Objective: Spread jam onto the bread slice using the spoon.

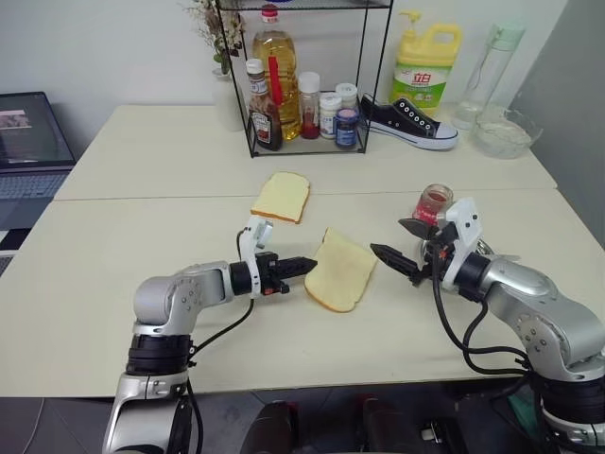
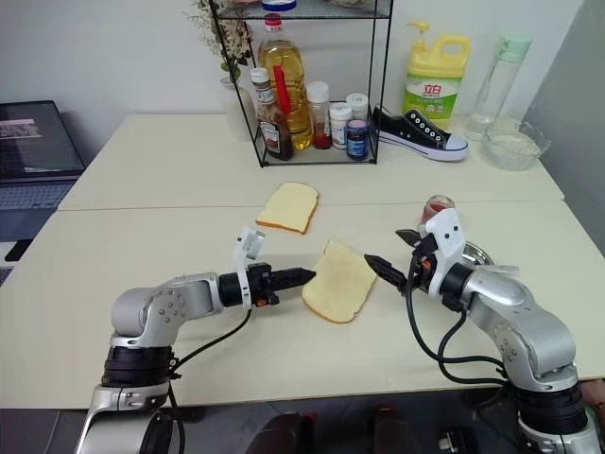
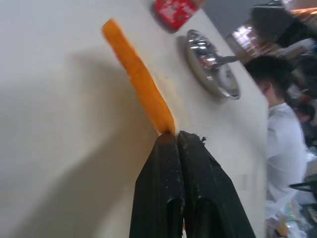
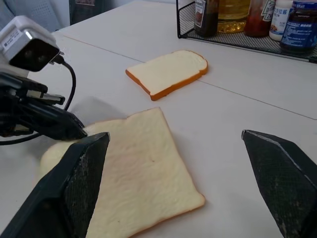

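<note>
The bread slice (image 1: 340, 271) is held up off the table between my two grippers, pale yellow with a tan crust and a plain top face. My left gripper (image 1: 310, 265) is shut on the slice, and its tips sit at the slice's left edge (image 3: 141, 82). My right gripper (image 1: 389, 238) stands open just right of the slice, with the slice showing between its fingers (image 4: 79, 183). Behind that arm, a small jar of red jam (image 1: 435, 201) stands on the table. The spoon (image 3: 220, 59) rests on a round steel plate (image 3: 198, 64).
A second plain slice (image 1: 281, 196) lies farther back. A wire rack (image 1: 302, 142) with bottles, a shoe (image 1: 411, 121), a yellow detergent bottle (image 1: 423, 68), a glass bowl (image 1: 506, 132) and a clear bottle (image 1: 487, 71) stand along the back. A laptop (image 1: 28, 142) sits at the left. A person (image 3: 282, 129) is beyond the table.
</note>
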Controlling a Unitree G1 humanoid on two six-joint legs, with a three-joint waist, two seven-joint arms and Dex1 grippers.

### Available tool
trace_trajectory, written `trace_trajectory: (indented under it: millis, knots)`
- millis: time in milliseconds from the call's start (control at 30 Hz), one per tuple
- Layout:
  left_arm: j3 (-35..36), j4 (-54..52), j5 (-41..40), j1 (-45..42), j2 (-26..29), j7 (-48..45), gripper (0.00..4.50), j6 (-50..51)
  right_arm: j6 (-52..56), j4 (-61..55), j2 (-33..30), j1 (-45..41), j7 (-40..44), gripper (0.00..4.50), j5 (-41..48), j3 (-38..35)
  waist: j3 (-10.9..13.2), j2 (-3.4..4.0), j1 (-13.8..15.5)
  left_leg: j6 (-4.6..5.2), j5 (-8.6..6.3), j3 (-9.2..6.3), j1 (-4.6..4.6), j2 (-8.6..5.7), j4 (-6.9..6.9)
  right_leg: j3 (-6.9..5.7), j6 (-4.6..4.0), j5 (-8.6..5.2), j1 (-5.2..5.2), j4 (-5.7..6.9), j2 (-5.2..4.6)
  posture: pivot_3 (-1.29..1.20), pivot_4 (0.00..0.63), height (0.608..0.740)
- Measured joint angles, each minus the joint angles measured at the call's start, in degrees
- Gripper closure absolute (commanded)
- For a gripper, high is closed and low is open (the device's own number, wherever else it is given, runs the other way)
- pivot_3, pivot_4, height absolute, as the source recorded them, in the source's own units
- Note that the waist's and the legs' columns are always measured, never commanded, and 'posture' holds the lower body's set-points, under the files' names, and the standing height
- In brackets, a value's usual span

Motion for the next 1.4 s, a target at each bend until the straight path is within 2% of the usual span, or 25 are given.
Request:
trace_trajectory:
  millis: [167, 467, 567, 767, 867, 967, 1067, 1233, 1333, 1400]
  knots:
    - [-0.1, 3.8, 2.9, 0.0, 2.2, 1.0, 4.49, -5.2, 0.0, -0.4, -0.5, 0.8, 0.0, 0.00, 0.0, 0.0, 0.0, 0.00, 0.0, 0.01, -0.01, 0.03, 0.00, -0.03, 0.00, 0.00, 0.00, 0.00, 0.01, -0.02, 0.00, 0.00, 0.150, 0.740]
    - [-0.9, 3.6, 2.6, 1.5, 3.0, 0.5, 4.49, -6.5, 0.1, -0.6, -0.8, 1.0, 0.2, 0.00, 0.1, 0.0, 0.0, 0.00, 0.0, 0.01, -0.01, 0.03, 0.00, -0.02, -0.02, 0.01, 0.00, 0.00, 0.01, -0.03, -0.01, 0.00, 0.150, 0.740]
    - [-2.0, 2.7, 2.6, 2.4, 3.4, -0.3, 3.91, -6.7, 0.2, -0.7, -1.0, 1.0, 0.3, 0.00, 0.1, 0.0, 0.0, 0.00, 0.0, 0.01, -0.01, 0.02, 0.00, -0.02, -0.02, 0.01, 0.00, 0.00, 0.01, -0.03, -0.01, 0.00, 0.150, 0.740]
    - [-2.2, 1.9, 2.4, 2.4, 6.3, -2.6, 1.92, -6.7, 0.3, -0.8, -2.0, 1.6, 0.4, 0.00, 0.1, -0.3, 0.0, 0.00, 0.0, 0.01, -0.01, 0.02, 0.01, -0.02, -0.04, 0.00, 0.00, 0.00, 0.01, -0.04, -0.01, 0.00, 0.150, 0.740]
    - [-2.7, 2.3, 2.7, 1.5, 9.5, -4.7, 0.98, -6.7, 0.3, -1.4, -2.2, 2.8, 0.4, 0.00, 0.2, -0.8, 0.0, 0.00, 0.0, 0.01, -0.01, 0.03, 0.00, -0.02, -0.06, 0.00, 0.00, 0.00, 0.01, -0.05, 0.00, 0.00, 0.150, 0.740]
    - [-4.7, 2.0, 3.0, 0.9, 15.2, -9.2, 0.04, -7.3, 1.1, -3.9, -3.1, 5.6, 0.3, 0.00, 1.4, -3.2, 0.0, 0.00, 0.0, 0.01, -0.01, 0.03, 0.01, -0.02, -0.09, 0.00, 0.00, 0.00, 0.02, -0.08, -0.01, 0.00, 0.150, 0.740]
    - [-5.6, 2.2, 4.1, -0.7, 18.6, -12.0, 0.01, -9.6, 3.2, -7.1, -4.3, 10.9, -0.4, 0.00, 4.1, -9.2, 0.0, 0.00, 0.5, 0.01, -0.01, 0.00, -0.02, -0.02, -0.10, -0.05, 0.00, 0.00, 0.03, -0.11, -0.03, 0.00, 0.150, 0.740]
    - [-8.2, 0.5, 7.9, -9.9, 16.8, -15.0, 0.01, -22.5, 6.8, -9.9, -6.6, 19.6, -1.6, 0.00, 8.3, -22.6, 0.0, -0.02, 1.9, 0.02, -0.02, 0.05, 0.13, -0.12, -0.05, -0.05, 0.01, 0.00, 0.31, -0.18, -0.04, 0.00, 0.150, 0.740]
    - [-12.6, -0.4, 9.6, -12.3, 13.0, -19.3, 0.01, -30.3, 9.0, -9.4, -6.1, 21.8, -4.1, 0.00, 11.4, -30.2, 0.0, 0.01, 1.8, 0.03, -0.01, 0.10, 0.15, -0.12, -0.06, 0.02, 0.01, 0.00, 0.31, -0.16, -0.04, 0.00, 0.150, 0.740]
    - [-15.2, 0.6, 10.2, -14.3, 9.2, -21.2, 0.01, -33.8, 10.6, -9.1, -3.5, 22.1, -7.7, 0.00, 15.4, -35.7, 0.0, -0.02, 1.6, 0.02, -0.01, 0.04, 0.12, -0.04, -0.05, -0.04, 0.01, 0.00, 0.30, -0.14, 0.00, 0.00, 0.150, 0.740]
